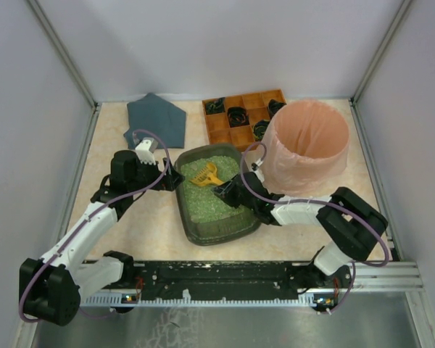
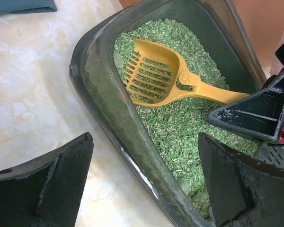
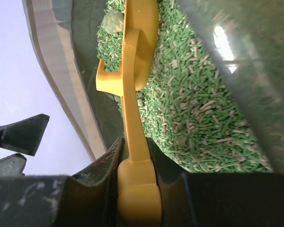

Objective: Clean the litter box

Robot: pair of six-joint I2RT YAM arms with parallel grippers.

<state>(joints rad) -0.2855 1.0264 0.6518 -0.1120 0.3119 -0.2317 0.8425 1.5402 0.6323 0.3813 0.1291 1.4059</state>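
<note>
The litter box [image 1: 225, 233] sits mid-tabletop between the two arms, its long axis running from the near edge away and slightly left, filled with green granules. On the litter lies the yellow scoop [image 1: 205, 175], head toward the far-left corner near the left wall, handle pointing back to the right. The right jaws are clamped on the end of that handle, so the scoop's axis continues straight out from them. A pale lump [image 3: 114, 21] sits just beside the head, which suggests a short push along that axis. The left jaws stand wide apart astride the left rim, holding nothing. The pink bin [image 1: 308, 145] stands just beyond the box on the right.
</note>
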